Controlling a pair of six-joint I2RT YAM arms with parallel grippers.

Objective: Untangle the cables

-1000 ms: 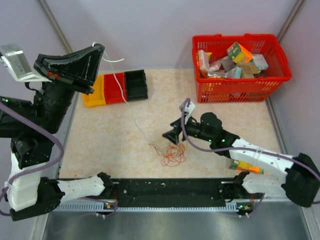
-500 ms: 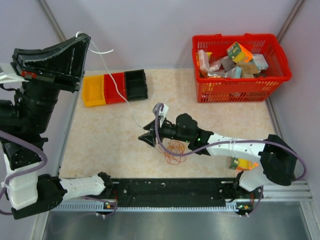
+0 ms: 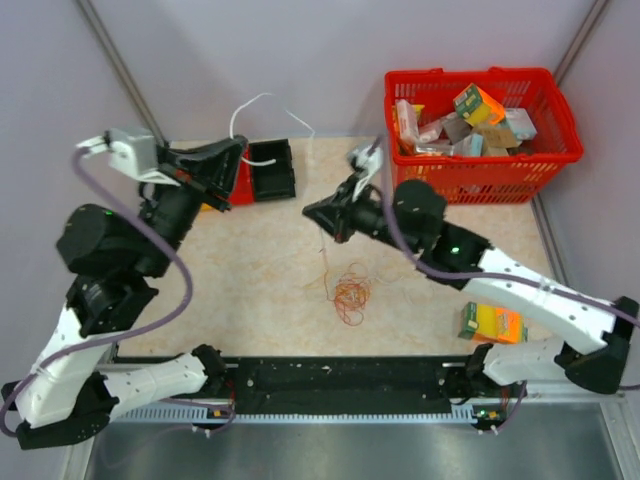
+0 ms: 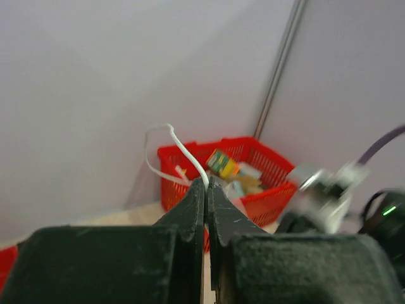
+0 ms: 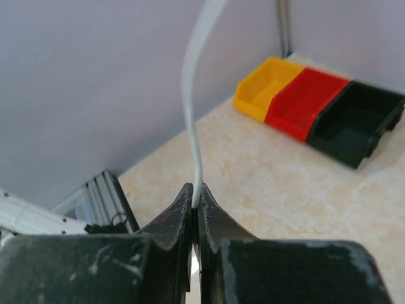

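Observation:
A white cable (image 3: 262,96) arcs above the far middle of the table. My left gripper (image 3: 243,150) is shut on one part of it, and the cable (image 4: 183,148) rises from between the tips (image 4: 207,180). My right gripper (image 3: 306,211) is raised over the table centre, shut on the same kind of white cable (image 5: 192,120), which is pinched at the tips (image 5: 195,190). A loose orange cable coil (image 3: 350,295) lies on the table below. A thin strand (image 3: 325,268) runs from under the right gripper toward the coil.
A red basket (image 3: 480,178) full of boxes stands at the back right and shows as the basket (image 4: 183,190) in the left wrist view. The black bin (image 3: 272,168) and red bin (image 5: 304,104) sit at the back left beside a yellow bin (image 5: 266,87). An orange-green box (image 3: 492,323) lies front right.
The right gripper moved left, shut on the white cable and lifted it toward the back. The left arm swung down and right with its cable end. The orange coil stayed on the table.

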